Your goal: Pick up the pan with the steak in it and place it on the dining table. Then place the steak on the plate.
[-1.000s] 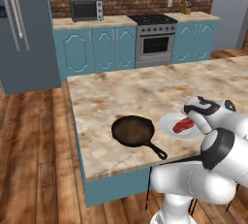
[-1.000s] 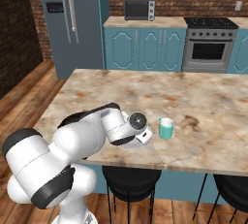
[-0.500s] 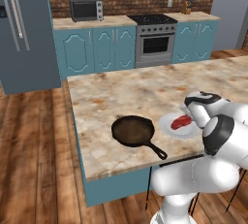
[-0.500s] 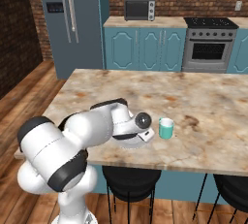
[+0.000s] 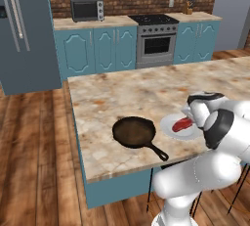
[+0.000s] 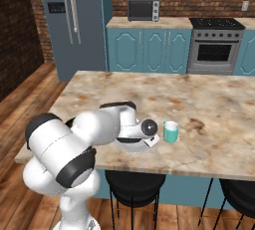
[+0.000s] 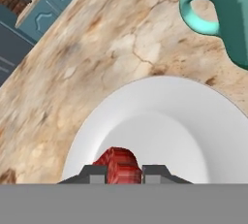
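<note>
The black pan (image 5: pixel 134 132) lies on the dining table (image 5: pixel 112 98) with nothing in it, its handle pointing to the front right. Just right of it sits the pale plate (image 5: pixel 168 126), which appears again in the hand view (image 7: pixel 164 116) and under my arm in the right base view (image 6: pixel 133 148). My gripper (image 7: pixel 123 172) is shut on the red steak (image 7: pixel 117 162), holding it low over the plate's near part. From the left base view the steak (image 5: pixel 182 124) shows at the tip of my gripper (image 5: pixel 189 120). Whether the steak touches the plate I cannot tell.
A teal mug (image 6: pixel 171 132) stands on the table right beside the plate, close to my hand; its handle (image 7: pixel 196 12) shows in the hand view. Dark stools (image 6: pixel 134 181) stand under the table's near edge. Stove and wall counters lie far behind.
My arm's elbow and forearm have swung round while the hand stayed over the plate with the steak. The pan, plate and mug have not moved.
</note>
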Controlling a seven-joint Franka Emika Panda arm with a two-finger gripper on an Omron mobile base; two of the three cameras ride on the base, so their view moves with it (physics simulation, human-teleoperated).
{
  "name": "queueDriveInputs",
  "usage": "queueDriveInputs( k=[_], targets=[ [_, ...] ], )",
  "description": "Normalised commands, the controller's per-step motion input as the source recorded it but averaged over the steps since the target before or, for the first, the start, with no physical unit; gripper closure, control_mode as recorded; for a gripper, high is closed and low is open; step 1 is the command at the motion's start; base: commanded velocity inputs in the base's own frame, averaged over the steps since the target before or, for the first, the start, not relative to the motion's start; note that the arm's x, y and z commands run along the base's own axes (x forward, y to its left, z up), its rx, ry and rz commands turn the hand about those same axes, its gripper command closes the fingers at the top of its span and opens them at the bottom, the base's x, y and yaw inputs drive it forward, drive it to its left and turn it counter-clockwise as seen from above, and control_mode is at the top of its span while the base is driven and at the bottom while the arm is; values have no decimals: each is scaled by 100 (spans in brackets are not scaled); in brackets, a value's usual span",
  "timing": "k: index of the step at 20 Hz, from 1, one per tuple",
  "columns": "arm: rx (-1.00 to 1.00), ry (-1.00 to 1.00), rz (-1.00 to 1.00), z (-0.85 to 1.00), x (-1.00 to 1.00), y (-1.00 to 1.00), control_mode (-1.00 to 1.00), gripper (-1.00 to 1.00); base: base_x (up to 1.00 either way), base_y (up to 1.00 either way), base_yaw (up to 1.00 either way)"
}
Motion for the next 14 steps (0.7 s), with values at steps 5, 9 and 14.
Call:
queueDriveInputs(
  k=[5,9,14],
  targets=[
    [0,-1,0,-22,24,0,-100,100,0,0,0],
    [0,-5,0,-19,7,-3,-100,100,0,0,0],
    [1,-6,0,-22,1,-9,-100,100,0,0,0]
  ],
)
